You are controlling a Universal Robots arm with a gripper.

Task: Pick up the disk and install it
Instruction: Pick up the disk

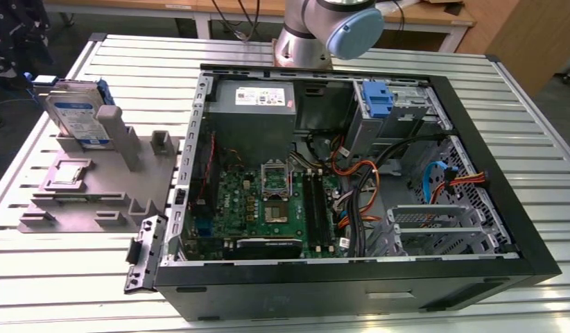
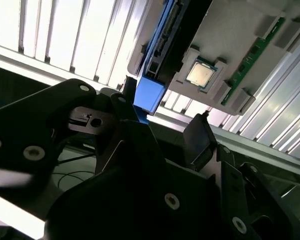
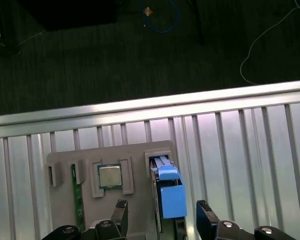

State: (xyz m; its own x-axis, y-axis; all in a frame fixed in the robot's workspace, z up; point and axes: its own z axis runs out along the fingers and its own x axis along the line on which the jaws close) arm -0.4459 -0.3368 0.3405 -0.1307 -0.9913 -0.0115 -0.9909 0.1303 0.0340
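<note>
The disk (image 1: 79, 116) stands on edge in a slot of the grey holder (image 1: 100, 191), on the table at the exterior view's left, white-and-blue label showing. In the first wrist view I look down on its blue carrier edge (image 3: 171, 194). My gripper (image 3: 162, 214) is open above it, one dark fingertip (image 3: 120, 210) on each side and apart from it. The second wrist view shows the same blue end (image 2: 150, 95) just beyond the gripper (image 2: 162, 117).
A small square silver chip (image 3: 109, 176) and a green memory stick (image 3: 77, 195) sit in the same holder. The open computer case (image 1: 359, 187) lies beside it, with a bare blue bracket (image 1: 378, 100) in its far bay. The table edge (image 3: 139, 112) is close to the left of the holder.
</note>
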